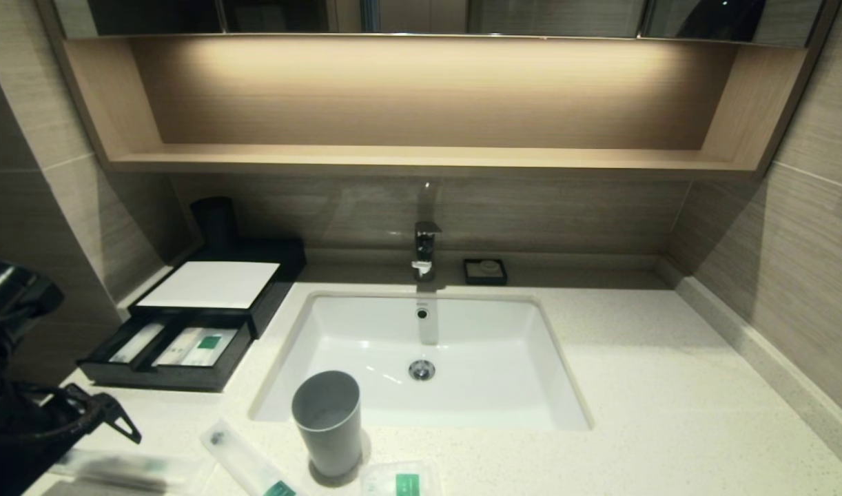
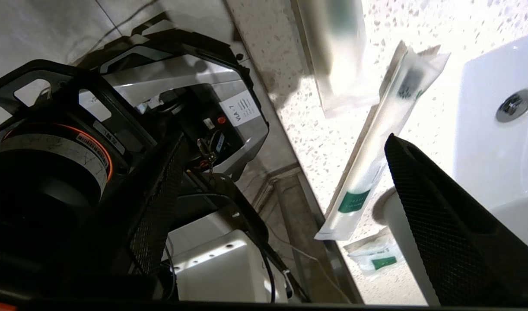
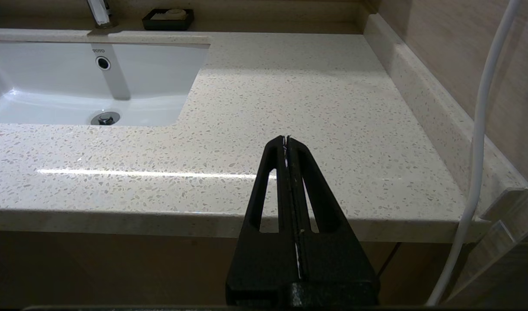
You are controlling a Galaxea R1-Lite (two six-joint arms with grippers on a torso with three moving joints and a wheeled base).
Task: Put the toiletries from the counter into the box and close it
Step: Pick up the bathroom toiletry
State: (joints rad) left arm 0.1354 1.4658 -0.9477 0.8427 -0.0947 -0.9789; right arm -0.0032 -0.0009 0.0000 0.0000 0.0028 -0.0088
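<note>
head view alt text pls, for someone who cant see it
The robot's left gripper hangs open above a long translucent plastic-wrapped packet on the cream speckled stone counter. Two more green-labelled packets flank a grey cup; the low black box's drawer stands pulled out.

a hotel-style bathroom: a white sink (image 1: 366,331) with a chrome tap (image 1: 426,249) is set into a speckled cream stone desk (image 1: 669,386), with wood-grain tiled walls and a lit wooden shelf niche (image 1: 421,158) under a mirror. a black soap dish (image 1: 485,271), a grey tumbler (image 1: 328,421) and wrapped guest toiletries (image 1: 249,465) beside an amenity box (image 1: 207,303) show it.
</note>
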